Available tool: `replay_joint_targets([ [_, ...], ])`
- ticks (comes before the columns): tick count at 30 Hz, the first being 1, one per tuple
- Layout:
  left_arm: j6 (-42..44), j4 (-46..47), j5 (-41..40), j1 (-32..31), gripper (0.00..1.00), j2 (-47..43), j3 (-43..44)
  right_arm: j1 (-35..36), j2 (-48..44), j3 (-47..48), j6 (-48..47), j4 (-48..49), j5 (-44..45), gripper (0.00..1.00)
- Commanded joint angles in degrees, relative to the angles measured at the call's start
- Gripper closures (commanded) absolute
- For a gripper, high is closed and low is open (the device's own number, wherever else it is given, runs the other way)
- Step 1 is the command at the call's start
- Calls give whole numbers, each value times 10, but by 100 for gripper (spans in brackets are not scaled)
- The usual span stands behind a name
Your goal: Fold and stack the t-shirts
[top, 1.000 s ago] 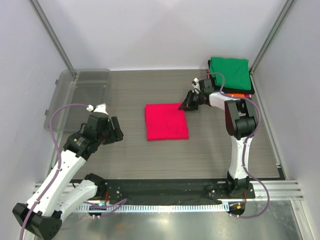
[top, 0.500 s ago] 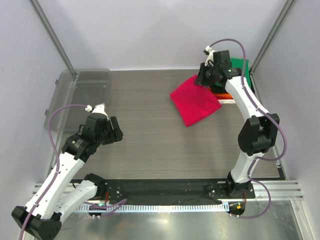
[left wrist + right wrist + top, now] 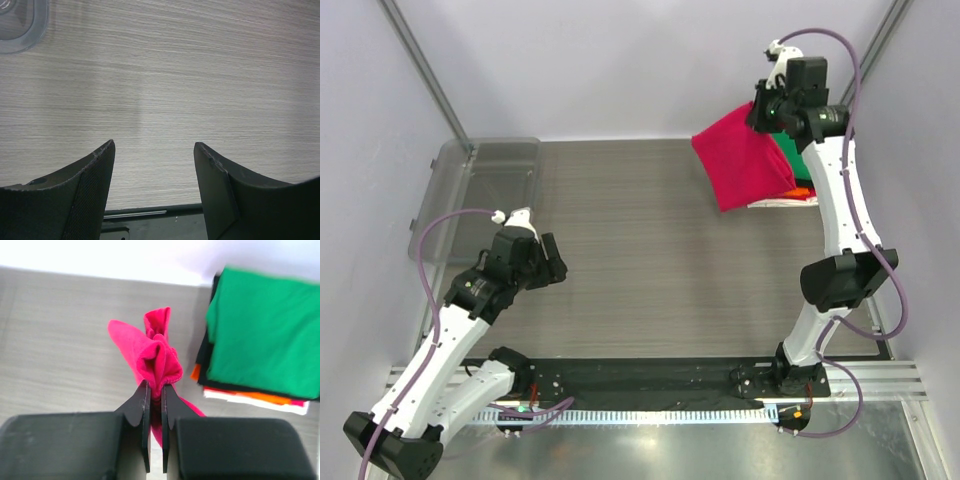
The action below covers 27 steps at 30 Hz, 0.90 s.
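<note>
pink shirt point(image 3: 742, 168) now lifted by stack point(image 3: 264, 335) | right claw point(image 3: 155, 386) clamped on it | left claw point(image 3: 155, 150) open, empty | probably last to place

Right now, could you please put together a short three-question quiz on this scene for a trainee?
1. True or false: the left gripper is shut on a piece of cloth.
2. Which colour lies on top of the stack? A green, B black, C white.
3. Fill in: the t-shirt pinched by the right gripper is ___ in colour.

Key: 1 false, its jaws stand open over bare table; 2 A; 3 crimson-pink.
</note>
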Motion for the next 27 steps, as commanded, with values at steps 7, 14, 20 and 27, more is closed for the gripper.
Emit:
replay_joint_targets([
  [7,13,23,10,-1,34,6,-3,-17,26,160,-17,4,31,99],
  [14,13,25,16,-1,35,11,-5,-36,70,236,-11,14,6,99],
  [20,13,24,18,-1,35,20,-6,-54,94,248,-6,32,-9,99],
  [27,13,26,23,-1,35,27,-7,-114,132,265,2,49,-53,99],
])
